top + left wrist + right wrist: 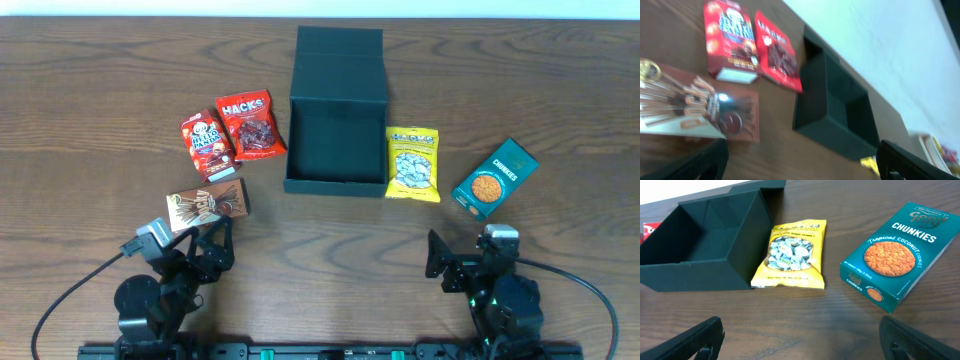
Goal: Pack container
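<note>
Packing not yet begun: on the table, the container sits at centre toward the far edge, lid flipped back flat behind it, inside bare; five snacks lie outside it, none in either gripper.

To its right, the Chunkies box lies well apart and the yellow bag just beside the right wall, whether touching cannot be told; to its left, the Pocky box lies nearest the robot, the Hacks bag close to the left wall, and the Hello Panda box overlapping the Hacks bag's edge.

The step in hand looks like the first pick. The likely next move is a reach from either side: the left arm forward and down onto the Pocky box right in front of it, or the right arm out to the yellow bag; flat packs lying on wood call for a low, square approach and a grip across the narrow side, then a lift over the container's wall.

Both arms are drawn back at the near edge, low over the table; left gripper gapes wide with nothing between the fingers, aimed at the Pocky box; right gripper is equally wide and bare, facing the yellow bag and Chunkies box.
</note>
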Robot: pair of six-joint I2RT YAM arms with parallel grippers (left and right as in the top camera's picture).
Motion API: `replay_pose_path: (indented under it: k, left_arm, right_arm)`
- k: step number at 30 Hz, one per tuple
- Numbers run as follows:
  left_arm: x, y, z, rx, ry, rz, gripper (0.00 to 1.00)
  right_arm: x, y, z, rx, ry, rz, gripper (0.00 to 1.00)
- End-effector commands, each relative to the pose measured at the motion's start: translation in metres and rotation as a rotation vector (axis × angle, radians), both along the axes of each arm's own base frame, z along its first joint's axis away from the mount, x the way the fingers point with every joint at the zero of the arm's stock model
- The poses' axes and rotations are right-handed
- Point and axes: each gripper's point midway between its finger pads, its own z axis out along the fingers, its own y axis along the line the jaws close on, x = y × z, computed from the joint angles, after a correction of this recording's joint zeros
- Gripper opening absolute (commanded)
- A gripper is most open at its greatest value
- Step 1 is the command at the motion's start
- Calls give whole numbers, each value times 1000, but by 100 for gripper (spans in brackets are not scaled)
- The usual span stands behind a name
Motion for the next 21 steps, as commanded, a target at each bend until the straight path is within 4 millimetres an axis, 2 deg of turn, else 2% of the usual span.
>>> replay_pose_path:
  k: [1, 4, 8, 11, 13, 18, 21]
  left_arm:
    - [-8, -12, 31, 34, -71, -83, 96]
    - [-12, -8, 46, 86, -68, -76, 96]
    - [-15, -2, 51, 181, -6, -73, 96]
    - [-7, 3, 54, 254, 19, -78, 96]
    - [0, 7, 48, 288, 57, -80, 96]
    - [9, 4, 16, 291, 209, -137, 96]
    - [16, 0, 6, 311, 243, -186, 96]
  right_arm:
    - [0, -1, -3, 13, 4, -12, 99]
    - [0, -1, -3, 13, 4, -12, 99]
    - [0, -1, -3, 13, 4, -12, 99]
    - [0, -1, -3, 13, 4, -12, 99]
    - [0, -1, -3, 13, 4, -12, 99]
    - [0, -1, -3, 13, 4, -12, 99]
    - [0, -2, -2, 13, 2, -14, 99]
